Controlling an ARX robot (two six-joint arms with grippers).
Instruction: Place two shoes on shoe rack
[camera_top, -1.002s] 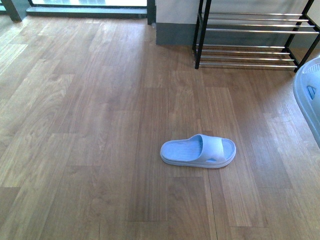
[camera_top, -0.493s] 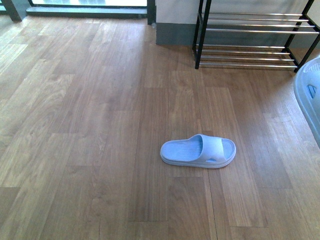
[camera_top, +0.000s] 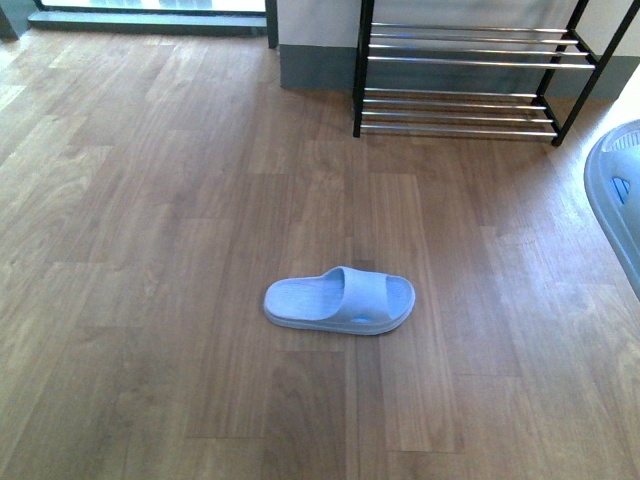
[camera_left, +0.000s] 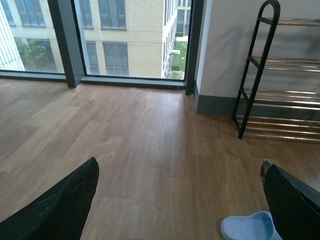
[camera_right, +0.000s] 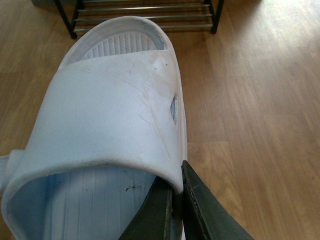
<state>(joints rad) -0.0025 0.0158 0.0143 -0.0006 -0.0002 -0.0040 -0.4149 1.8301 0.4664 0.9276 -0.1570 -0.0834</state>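
The right gripper (camera_right: 176, 181) entered its wrist view from the bottom centre. Its two dark fingers (camera_right: 200, 212) were pressed almost together, pinching the near edge of the strap of a pale blue-white slide sandal (camera_right: 110, 115). That sandal filled the left and centre of the frame, held over the wooden floor (camera_right: 260, 100). In the front view it appeared as a pale shape cut off at the right edge.

The left gripper (camera_left: 179, 167) pointed across the floor toward the window (camera_left: 125, 40). Its black fingers (camera_left: 60, 210) were spread wide at the two lower corners, over bare boards.

A second slide sandal (camera_top: 340, 300) lay sole-down at the lower centre of the front view. It was well apart from the shoe rack (camera_top: 460, 80), which stood at the upper right against the wall.
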